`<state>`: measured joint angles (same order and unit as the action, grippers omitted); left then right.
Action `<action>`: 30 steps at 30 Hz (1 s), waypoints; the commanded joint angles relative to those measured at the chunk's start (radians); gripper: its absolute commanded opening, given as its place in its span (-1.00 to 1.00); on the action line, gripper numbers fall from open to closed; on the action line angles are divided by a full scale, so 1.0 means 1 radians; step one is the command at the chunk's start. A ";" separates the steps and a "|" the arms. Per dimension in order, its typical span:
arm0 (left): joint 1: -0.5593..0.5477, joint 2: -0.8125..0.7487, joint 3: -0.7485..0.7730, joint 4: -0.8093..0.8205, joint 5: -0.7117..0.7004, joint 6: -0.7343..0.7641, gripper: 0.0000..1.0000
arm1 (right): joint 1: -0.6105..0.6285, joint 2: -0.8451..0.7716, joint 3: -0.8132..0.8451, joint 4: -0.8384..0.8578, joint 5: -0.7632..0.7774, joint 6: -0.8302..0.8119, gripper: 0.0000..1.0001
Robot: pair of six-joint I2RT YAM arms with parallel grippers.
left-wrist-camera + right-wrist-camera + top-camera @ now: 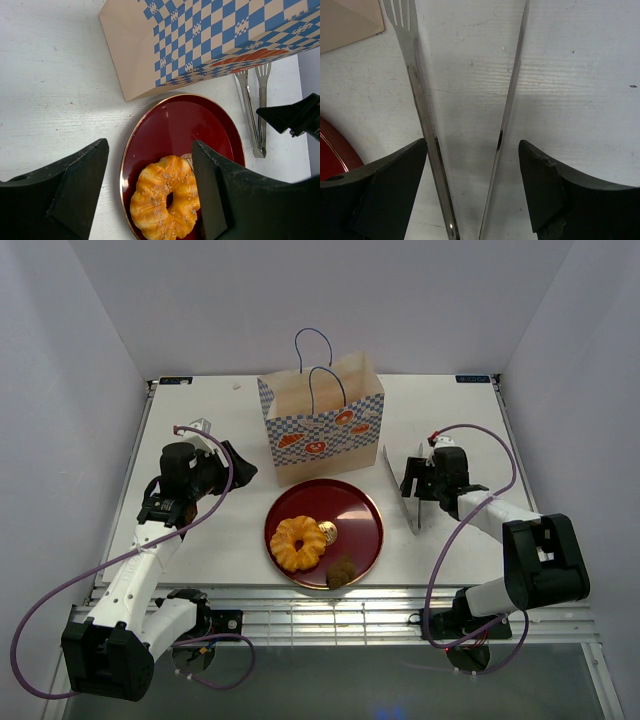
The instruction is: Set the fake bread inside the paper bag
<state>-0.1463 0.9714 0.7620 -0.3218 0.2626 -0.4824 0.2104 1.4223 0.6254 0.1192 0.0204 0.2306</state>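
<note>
The tan paper bag (pixel 320 420) with a blue-and-white checkered band and blue cord handles stands upright at the back centre; it also shows in the left wrist view (pixel 210 40). A golden ring-shaped fake bread (pixel 299 541) (pixel 167 200) lies on a red plate (pixel 345 502) (pixel 185 125), with a small round tan slice (pixel 328 532) and a brown piece (pixel 341 571) beside it. My left gripper (pixel 238 468) (pixel 150 150) is open and empty, left of the bag, beyond the plate's left edge. My right gripper (pixel 412 485) (pixel 472 150) is open, straddling both arms of metal tongs (pixel 398 480) (pixel 420 100).
The tongs lie on the white table right of the plate, their forked tips (pixel 252 80) near the bag's lower right corner. The plate's rim (pixel 335 150) shows at the left of the right wrist view. White walls enclose the table on three sides.
</note>
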 commanded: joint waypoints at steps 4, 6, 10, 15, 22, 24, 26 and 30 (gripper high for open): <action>-0.004 -0.020 0.031 0.001 0.000 0.013 0.55 | -0.003 -0.049 0.077 -0.048 -0.010 -0.011 0.66; -0.004 -0.026 0.039 -0.008 -0.020 0.019 0.55 | -0.003 -0.072 0.111 -0.087 0.007 -0.017 0.75; -0.004 -0.069 0.031 -0.002 -0.078 0.025 0.55 | -0.002 -0.176 0.126 -0.151 0.024 -0.019 0.85; -0.003 -0.100 0.033 -0.008 -0.135 0.031 0.55 | -0.003 -0.263 0.171 -0.240 0.088 -0.001 0.89; -0.003 -0.151 0.025 -0.002 -0.210 0.024 0.55 | -0.003 -0.403 0.229 -0.299 0.085 0.015 0.97; -0.004 -0.172 0.016 0.004 -0.233 0.021 0.55 | -0.003 -0.436 0.247 -0.320 0.095 0.016 0.97; -0.004 -0.198 0.005 0.007 -0.247 0.018 0.56 | -0.003 -0.450 0.279 -0.338 0.105 0.024 0.99; -0.004 -0.215 -0.001 0.012 -0.302 0.015 0.57 | -0.003 -0.470 0.304 -0.385 0.113 0.044 0.84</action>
<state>-0.1463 0.7742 0.7620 -0.3264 0.0189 -0.4641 0.2104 0.9726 0.8806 -0.2264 0.1062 0.2539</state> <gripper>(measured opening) 0.780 0.931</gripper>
